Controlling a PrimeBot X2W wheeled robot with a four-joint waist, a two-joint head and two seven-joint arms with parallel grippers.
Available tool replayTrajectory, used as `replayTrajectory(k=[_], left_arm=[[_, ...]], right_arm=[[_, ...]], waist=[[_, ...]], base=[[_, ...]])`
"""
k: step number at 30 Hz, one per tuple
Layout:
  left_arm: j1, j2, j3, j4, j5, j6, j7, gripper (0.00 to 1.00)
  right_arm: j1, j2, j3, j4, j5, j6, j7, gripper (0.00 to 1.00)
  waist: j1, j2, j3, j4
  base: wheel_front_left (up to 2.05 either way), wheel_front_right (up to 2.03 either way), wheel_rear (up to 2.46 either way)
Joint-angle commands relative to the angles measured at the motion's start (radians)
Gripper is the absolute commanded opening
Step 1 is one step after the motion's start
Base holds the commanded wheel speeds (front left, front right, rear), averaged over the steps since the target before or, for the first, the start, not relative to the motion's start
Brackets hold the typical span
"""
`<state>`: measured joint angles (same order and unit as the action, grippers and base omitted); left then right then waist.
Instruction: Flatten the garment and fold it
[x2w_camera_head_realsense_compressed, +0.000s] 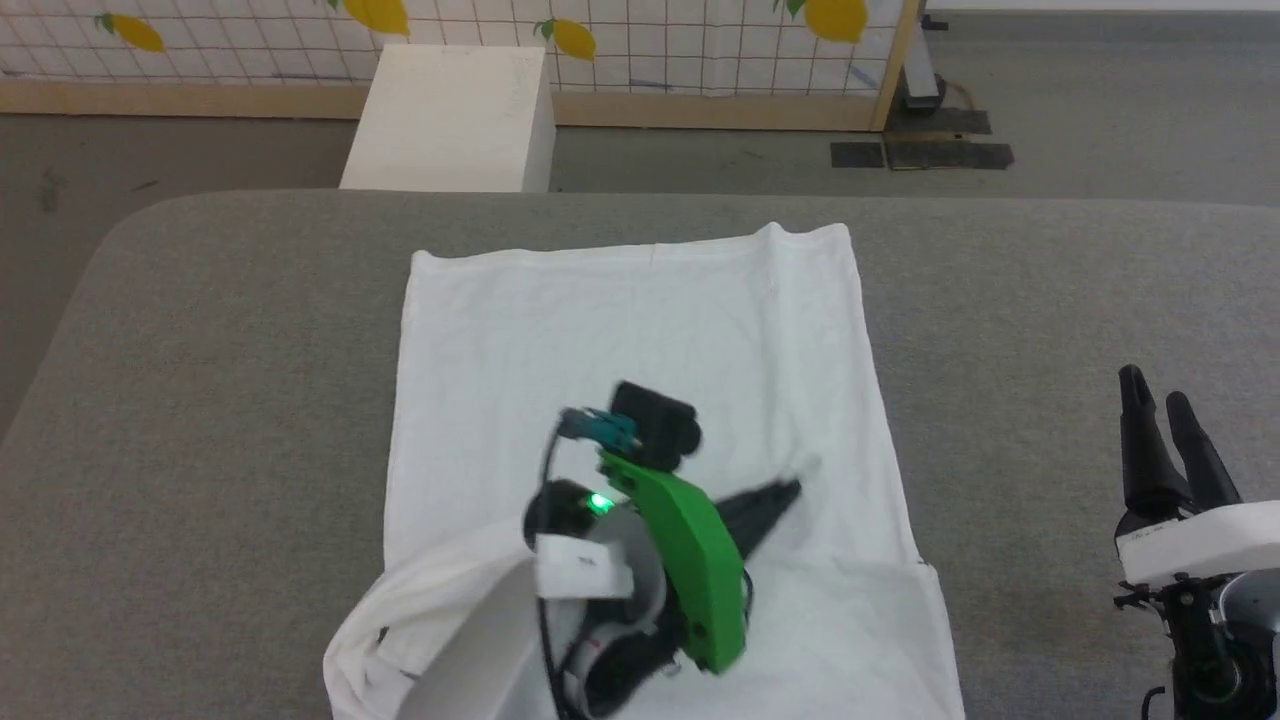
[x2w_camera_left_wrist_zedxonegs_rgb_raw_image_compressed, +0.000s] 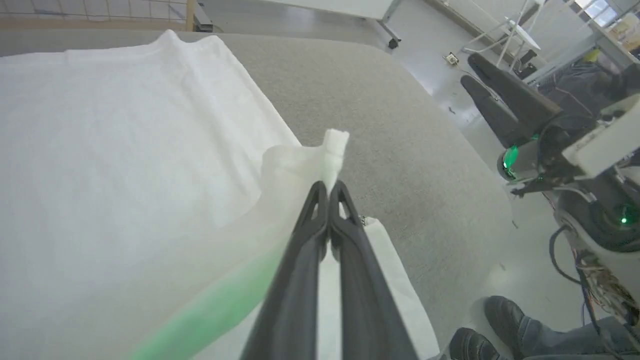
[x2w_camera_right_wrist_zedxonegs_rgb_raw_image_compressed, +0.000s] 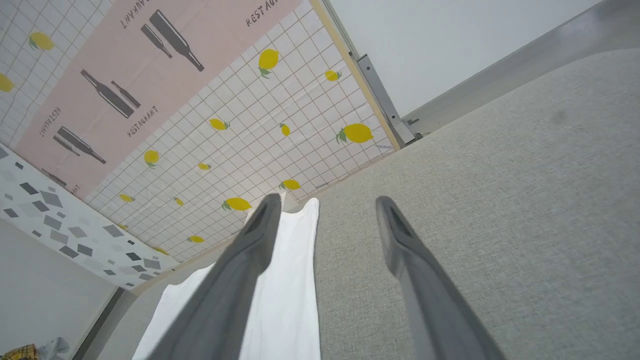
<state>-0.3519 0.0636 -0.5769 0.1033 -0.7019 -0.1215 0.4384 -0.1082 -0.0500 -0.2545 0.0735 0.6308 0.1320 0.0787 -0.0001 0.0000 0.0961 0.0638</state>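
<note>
1. Head view: the garment (x2w_camera_head_realsense_compressed: 640, 330) lies spread on the middle of the bench (x2w_camera_head_realsense_compressed: 200, 350), and it reaches from near the far edge to the near edge. At the near edge its left part is bunched up around the left arm. The left gripper (x2w_camera_head_realsense_compressed: 785, 492) is above the near half of the garment, and its fingers point to the right. The right gripper (x2w_camera_head_realsense_compressed: 1155, 395) is near the bench's right edge, well apart from the garment, with nothing in it. A white box (x2w_camera_head_realsense_compressed: 450, 120) stands on the floor behind the far edge.

2. Left wrist view: the left gripper's fingers are pressed together on a small fold of the garment, and the fold stands up above the tips. The cloth below hangs lifted from the bench. The right gripper shows at the right side. Dark shoes (x2w_camera_left_wrist_zedxonegs_rgb_raw_image_compressed: 500, 320) of a person show in the lower right corner.

3. Right wrist view: the right gripper's fingers are spread wide and grasp nothing. They are above bare bench, and the garment's right edge shows between them in the view. A wall (x2w_camera_right_wrist_zedxonegs_rgb_raw_image_compressed: 225, 125) with printed lemons is behind.
</note>
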Motion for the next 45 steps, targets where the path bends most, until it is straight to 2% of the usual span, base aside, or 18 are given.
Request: replayTrajectory(k=[1, 5, 8, 9, 10, 11, 13, 16, 20, 24, 27, 31, 35, 39, 45], left_arm=[[-0.010, -0.005, -0.052, 0.027, 0.003, -0.007, 0.017, 0.00], [0.011, 0.026, -0.201, 0.067, -0.042, -0.009, 0.112, 0.00], [0.025, 0.064, -0.260, 0.080, -0.089, -0.009, 0.183, 0.00], [0.029, 0.075, -0.279, 0.082, -0.108, -0.009, 0.215, 0.07], [0.030, 0.082, -0.286, 0.081, -0.121, -0.009, 0.232, 0.44], [0.033, 0.089, -0.291, 0.081, -0.140, -0.009, 0.252, 1.00], [0.029, 0.098, -0.285, 0.067, -0.167, -0.009, 0.272, 1.00], [0.017, 0.094, -0.223, 0.025, -0.221, -0.006, 0.247, 1.00], [-0.026, 0.101, -0.058, -0.027, -0.277, 0.024, 0.140, 1.00], [-0.076, 0.162, 0.119, -0.023, -0.220, 0.054, -0.060, 1.00], [-0.081, 0.225, 0.215, 0.022, -0.124, 0.079, -0.241, 1.00], [-0.047, 0.267, 0.308, 0.090, -0.042, 0.103, -0.472, 1.00], [-0.010, 0.287, 0.350, 0.125, 0.028, 0.125, -0.640, 1.00], [0.011, 0.284, 0.394, 0.095, 0.070, 0.147, -0.689, 1.00], [0.006, 0.256, 0.447, 0.027, 0.094, 0.144, -0.699, 1.00]], right_arm=[[-0.010, 0.000, 0.003, 0.003, 0.001, -0.001, -0.005, 1.00], [-0.009, 0.000, -0.003, 0.007, -0.001, -0.001, -0.010, 1.00], [-0.004, 0.000, -0.009, 0.009, -0.001, -0.001, -0.014, 1.00], [-0.002, 0.000, -0.011, 0.010, 0.000, -0.001, -0.016, 1.00], [0.000, 0.000, -0.014, 0.011, 0.001, -0.001, -0.018, 1.00], [0.000, 0.000, -0.014, 0.014, 0.001, -0.001, -0.019, 1.00], [-0.002, 0.000, -0.012, 0.015, 0.000, -0.001, -0.017, 1.00], [-0.007, 0.000, -0.009, 0.011, -0.006, -0.001, -0.012, 1.00], [-0.016, 0.000, 0.009, 0.006, -0.020, -0.001, 0.008, 1.00], [-0.032, 0.000, 0.032, 0.009, -0.034, -0.001, 0.045, 1.00], [-0.048, 0.000, 0.047, 0.020, -0.057, -0.001, 0.089, 1.00], [-0.070, 0.000, 0.065, 0.031, -0.088, -0.001, 0.158, 1.00], [-0.112, 0.000, 0.074, 0.036, -0.132, -0.001, 0.235, 1.00], [-0.221, 0.000, 0.092, 0.060, -0.210, -0.001, 0.347, 1.00], [-0.504, 0.000, 0.098, 0.162, -0.429, -0.001, 0.529, 1.00]], waist=[[0.0001, 0.0000, 0.014, -0.036], [0.0001, 0.0000, 0.019, -0.056], [0.0001, 0.0000, 0.022, -0.056], [0.0001, 0.0000, 0.022, -0.053], [0.0001, 0.0000, 0.022, -0.049], [0.0001, 0.0000, 0.020, -0.044], [0.0001, 0.0000, 0.017, -0.032], [0.0001, 0.0000, 0.011, -0.014], [0.0001, 0.0000, 0.002, 0.005], [0.0001, 0.0000, 0.000, 0.017], [0.0001, 0.0000, 0.004, 0.021], [0.0001, 0.0000, 0.022, 0.029], [0.0001, 0.0000, 0.051, 0.040], [0.0001, 0.0000, 0.107, 0.047], [0.0001, 0.0000, 0.226, 0.091]], base=[[0.00, 0.00, 0.00], [0.00, 0.00, 0.00], [0.00, 0.00, 0.00], [0.00, 0.00, 0.00], [0.00, 0.00, 0.00], [0.00, 0.00, 0.00], [0.00, 0.00, 0.00], [0.00, 0.00, 0.00], [0.00, 0.00, 0.00], [0.00, 0.00, 0.00], [0.00, 0.00, 0.00], [0.00, 0.00, 0.00], [0.00, 0.00, 0.00], [0.00, 0.00, 0.00], [0.00, 0.00, 0.00]])
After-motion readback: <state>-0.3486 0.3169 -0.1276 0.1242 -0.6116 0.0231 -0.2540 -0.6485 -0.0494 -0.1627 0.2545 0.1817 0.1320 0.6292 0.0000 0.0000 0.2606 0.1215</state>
